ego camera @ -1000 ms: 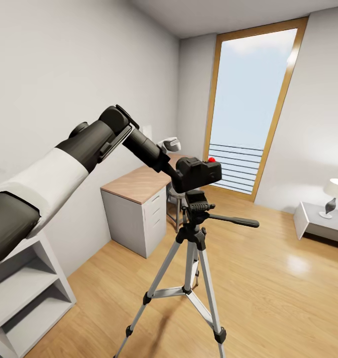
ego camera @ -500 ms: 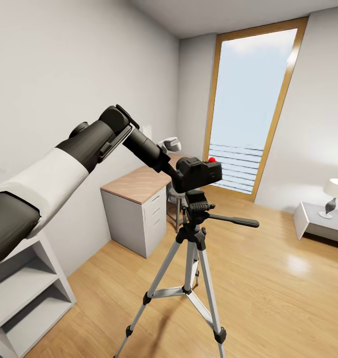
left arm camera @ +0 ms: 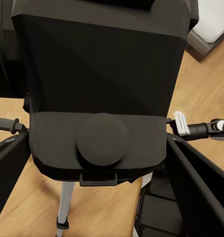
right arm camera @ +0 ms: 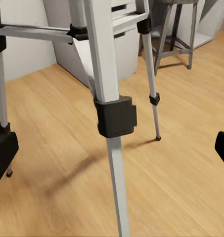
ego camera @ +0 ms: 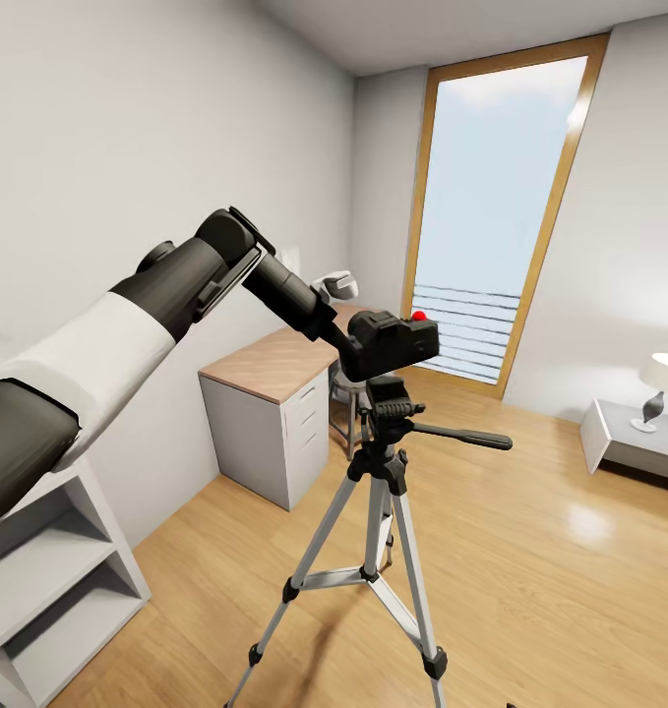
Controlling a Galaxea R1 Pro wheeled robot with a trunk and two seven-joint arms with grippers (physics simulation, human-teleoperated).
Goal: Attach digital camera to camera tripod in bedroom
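The black digital camera (ego camera: 394, 344) with its red button sits directly over the black head (ego camera: 391, 405) of the camera tripod (ego camera: 385, 492); I cannot tell whether they touch. My left gripper (ego camera: 358, 349) is shut on the camera from the desk side. In the left wrist view the camera (left arm camera: 104, 79) lies between both fingers (left arm camera: 5, 168) of my left gripper (left arm camera: 98, 148), with the tripod's pan handle (left arm camera: 203, 129) beyond it. My right gripper (right arm camera: 113, 150) is open low down, close to a silver tripod leg (right arm camera: 108, 59).
A wood-topped desk (ego camera: 274, 366) with white drawers stands along the left wall, a grey metal stool (ego camera: 345, 405) beside it. A white cube shelf (ego camera: 48, 580) is near left. A tall window (ego camera: 491, 216) is behind; a low white table (ego camera: 629, 442) with a lamp (ego camera: 661, 385) is at right.
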